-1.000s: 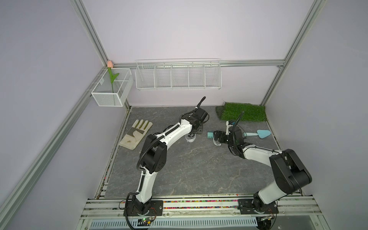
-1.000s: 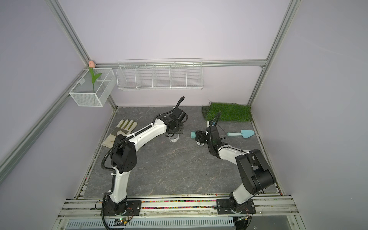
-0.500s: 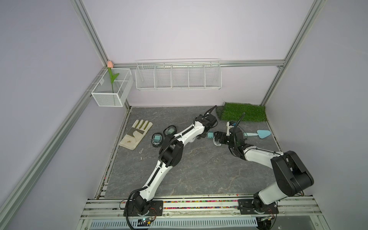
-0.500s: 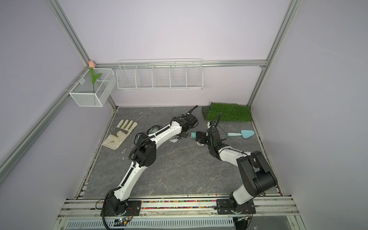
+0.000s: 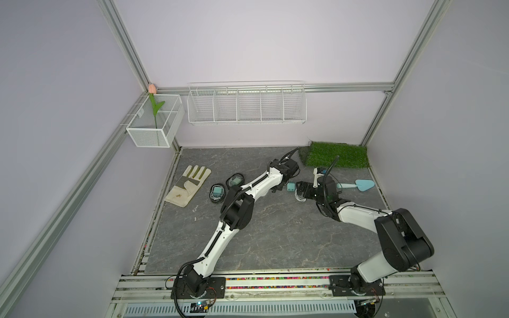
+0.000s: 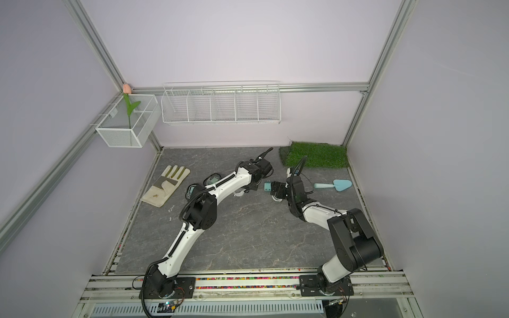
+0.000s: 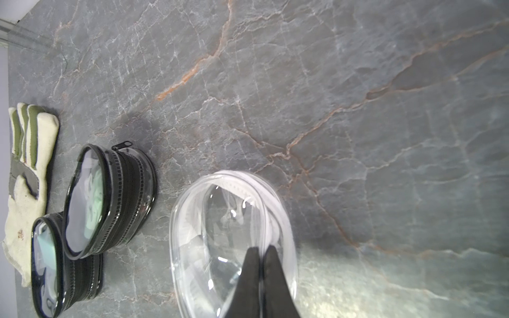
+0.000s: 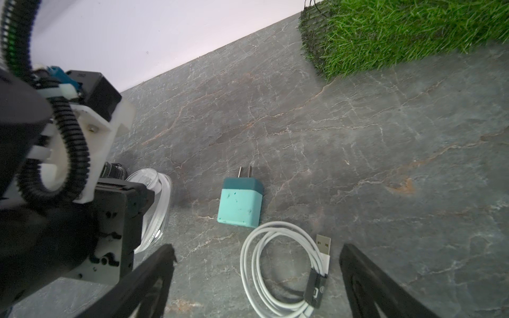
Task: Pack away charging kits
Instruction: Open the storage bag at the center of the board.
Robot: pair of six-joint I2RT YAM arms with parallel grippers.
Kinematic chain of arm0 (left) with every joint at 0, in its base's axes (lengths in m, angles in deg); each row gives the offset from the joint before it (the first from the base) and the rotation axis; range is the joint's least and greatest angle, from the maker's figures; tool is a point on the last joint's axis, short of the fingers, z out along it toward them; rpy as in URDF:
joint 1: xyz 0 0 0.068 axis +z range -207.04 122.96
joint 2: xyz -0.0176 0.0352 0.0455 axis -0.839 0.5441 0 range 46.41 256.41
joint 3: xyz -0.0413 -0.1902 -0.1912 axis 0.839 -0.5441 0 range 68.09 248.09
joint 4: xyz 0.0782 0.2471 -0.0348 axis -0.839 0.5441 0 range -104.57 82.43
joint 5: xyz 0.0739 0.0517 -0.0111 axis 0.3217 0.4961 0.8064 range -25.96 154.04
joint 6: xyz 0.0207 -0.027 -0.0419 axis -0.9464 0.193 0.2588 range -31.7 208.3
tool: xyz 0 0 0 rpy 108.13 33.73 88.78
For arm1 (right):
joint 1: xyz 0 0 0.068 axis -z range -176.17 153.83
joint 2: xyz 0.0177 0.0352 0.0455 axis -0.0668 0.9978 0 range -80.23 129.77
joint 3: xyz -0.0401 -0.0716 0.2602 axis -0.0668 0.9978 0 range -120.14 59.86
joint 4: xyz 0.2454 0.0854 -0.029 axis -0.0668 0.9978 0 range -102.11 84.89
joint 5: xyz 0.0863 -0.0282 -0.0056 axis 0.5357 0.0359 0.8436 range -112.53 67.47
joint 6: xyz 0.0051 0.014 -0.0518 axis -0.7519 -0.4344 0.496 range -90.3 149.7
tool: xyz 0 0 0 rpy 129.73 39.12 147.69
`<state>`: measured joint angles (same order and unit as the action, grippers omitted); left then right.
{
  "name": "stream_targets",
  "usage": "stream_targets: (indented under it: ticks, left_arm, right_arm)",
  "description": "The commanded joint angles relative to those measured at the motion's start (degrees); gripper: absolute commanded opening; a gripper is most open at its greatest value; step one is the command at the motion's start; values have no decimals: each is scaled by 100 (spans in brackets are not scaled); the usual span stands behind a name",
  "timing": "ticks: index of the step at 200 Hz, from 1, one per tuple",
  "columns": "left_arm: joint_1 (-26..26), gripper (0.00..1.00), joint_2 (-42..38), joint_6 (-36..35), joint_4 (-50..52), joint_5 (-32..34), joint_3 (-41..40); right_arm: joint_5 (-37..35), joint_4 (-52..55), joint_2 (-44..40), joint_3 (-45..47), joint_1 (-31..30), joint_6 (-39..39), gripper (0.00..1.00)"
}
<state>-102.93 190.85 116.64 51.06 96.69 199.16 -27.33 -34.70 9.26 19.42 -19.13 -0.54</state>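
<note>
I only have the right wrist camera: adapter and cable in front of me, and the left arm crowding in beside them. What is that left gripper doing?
Observer: The left gripper is shut on the rim of the white-rimmed case, a clear one.
Operator: Where are the other cases?
Observer: One black-rimmed case and a second black-rimmed case lie side by side between the glove and the left arm, something teal showing inside each.
Operator: Anything behind my arm?
Observer: A light-blue trowel lies on the table beyond the right arm, near the grass mat.
</note>
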Motion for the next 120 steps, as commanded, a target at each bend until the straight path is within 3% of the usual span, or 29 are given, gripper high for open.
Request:
stream_targets:
  ticks: [1, 33, 52, 71, 97, 120]
  left_arm:
    - [-7, 0, -462, -15, -16, -334, -144]
    - [1, 0, -1096, -141, -580, -961, -803]
    - [44, 0, -1429, -156, -898, -1249, -1206]
    - [104, 0, -1676, -127, -1148, -1415, -1537]
    - [152, 0, -1901, -127, -1376, -1546, -1874]
    - [155, 0, -1923, -123, -1351, -1408, -1940]
  right_arm:
    - [-166, -171, 36, 175, 34, -242, 97]
    - [-971, 927, 18, -49, 79, -1114, 92]
    - [-433, 1169, 100, -222, 75, -1197, 100]
    - [-6, 1025, 156, -185, 40, -1304, 99]
    - [-297, 945, 126, 26, 49, -1492, 99]
    - [-329, 1303, 366, -245, 44, -1576, 83]
